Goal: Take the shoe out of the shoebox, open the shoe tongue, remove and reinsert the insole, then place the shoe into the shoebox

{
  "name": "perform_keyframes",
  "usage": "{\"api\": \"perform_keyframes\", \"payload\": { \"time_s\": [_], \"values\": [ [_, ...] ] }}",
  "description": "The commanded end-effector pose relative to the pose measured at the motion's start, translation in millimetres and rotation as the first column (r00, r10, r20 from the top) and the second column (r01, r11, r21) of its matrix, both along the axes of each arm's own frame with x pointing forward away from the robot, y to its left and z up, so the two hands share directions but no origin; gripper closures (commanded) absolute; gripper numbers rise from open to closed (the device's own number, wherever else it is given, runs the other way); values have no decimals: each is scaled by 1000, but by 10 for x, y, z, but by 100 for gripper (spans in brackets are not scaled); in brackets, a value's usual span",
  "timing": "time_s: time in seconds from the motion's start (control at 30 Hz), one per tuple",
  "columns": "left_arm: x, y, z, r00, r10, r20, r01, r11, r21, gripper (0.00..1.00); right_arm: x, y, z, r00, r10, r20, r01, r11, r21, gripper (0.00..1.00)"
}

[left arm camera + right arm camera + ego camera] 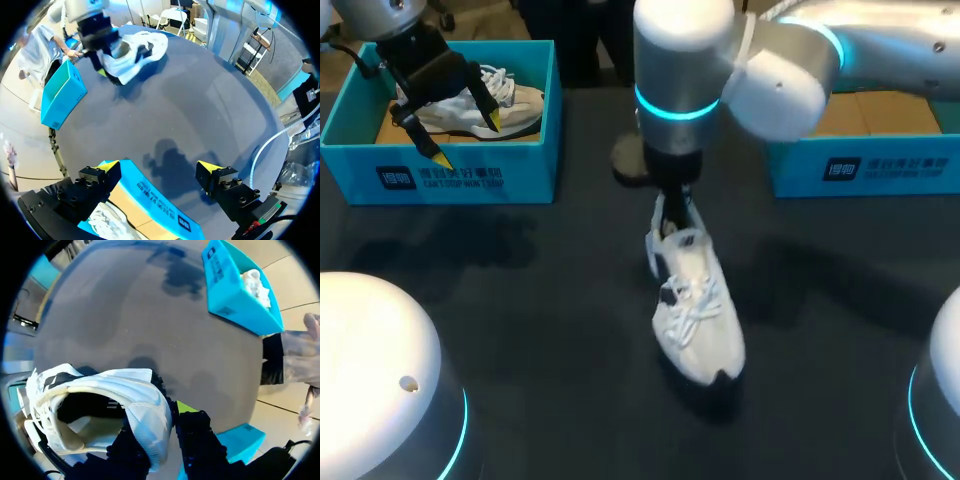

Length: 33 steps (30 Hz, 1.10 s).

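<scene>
**Visitor:** What is on the left side?

**Onlooker:** The left gripper (466, 140) hangs over the left shoebox (440, 175), a bright blue open box at the far left of the dark table (520, 300). Its yellow-tipped fingers are spread wide and grip nothing. A second shoe (515, 105), pale with grey, lies inside that box.

**Visitor:** And the shoe being worked on?

**Onlooker:** The white shoe (695, 310) is held above the middle of the table, well apart from both boxes, with its toe pointing toward the robot. It has white laces and black patches at the toe and along the side. The right gripper (167, 415) is clamped on the heel, one finger inside the collar and one outside. The shoe is lifted off the table.

**Visitor:** Does any camera show something the others miss?

**Onlooker:** From overhead, the right arm covers the pinch. The right wrist view shows the heel wall squeezed between the fingers and looks straight into the shoe's open mouth, with its pale lining and dark inside. The left wrist view shows the wide gap between its own yellow tips, with the blue wall of the box just under them.

**Visitor:** What is the count?

**Onlooker:** There are two shoes, two blue shoeboxes and two grippers. The right shoebox (865, 165) sits at the far right, and its brown cardboard floor is showing.
</scene>
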State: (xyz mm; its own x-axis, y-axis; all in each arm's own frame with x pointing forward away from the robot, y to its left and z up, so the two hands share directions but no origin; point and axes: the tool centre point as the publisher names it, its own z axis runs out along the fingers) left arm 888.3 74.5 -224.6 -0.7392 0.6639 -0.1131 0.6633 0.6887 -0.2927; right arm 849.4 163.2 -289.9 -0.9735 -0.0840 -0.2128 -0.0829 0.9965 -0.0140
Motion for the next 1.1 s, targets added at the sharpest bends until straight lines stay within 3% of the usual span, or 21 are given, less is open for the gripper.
{"api": "perform_keyframes", "payload": {
  "time_s": [0.03, 0.5, 0.6, 0.63, 0.7, 0.83, 0.93, 1.1],
  "values": [
    [3, 3, 0, 1000, -1, 0, 1, 1000, 2, 0, -75, -211, 557, 1000, -1, 8, 1, 1000, 23, 100],
    [3, 3, 0, 1000, -1, 0, 1, 1000, 2, 0, -75, -211, 557, 1000, -1, 8, 1, 1000, 23, 100],
    [3, 3, 0, 1000, -1, 0, 1, 1000, 2, 0, -78, -323, 680, 1000, -20, -1, 20, 1000, -6, 100],
    [3, 3, 0, 1000, -1, 0, 1, 1000, 2, 0, -52, -520, 878, 999, -52, -13, 51, 998, -37, 100],
    [3, 3, 0, 1000, -1, 0, 1, 1000, 2, 0, -45, -707, 1125, 997, -76, -4, 75, 994, -80, 100],
    [3, 3, 0, 1000, -1, 0, 1, 1000, 2, 0, 18, -973, 1445, 997, -74, 28, 77, 990, -117, 100],
    [3, 3, 0, 1000, -1, 0, 1, 1000, 2, 0, 164, -1164, 1594, 997, -73, 31, 74, 996, -43, 100],
    [3, 3, 0, 1000, -1, 0, 1, 1000, 2, 0, 164, -1164, 1594, 997, -73, 31, 74, 996, -43, 100]
  ]
}}
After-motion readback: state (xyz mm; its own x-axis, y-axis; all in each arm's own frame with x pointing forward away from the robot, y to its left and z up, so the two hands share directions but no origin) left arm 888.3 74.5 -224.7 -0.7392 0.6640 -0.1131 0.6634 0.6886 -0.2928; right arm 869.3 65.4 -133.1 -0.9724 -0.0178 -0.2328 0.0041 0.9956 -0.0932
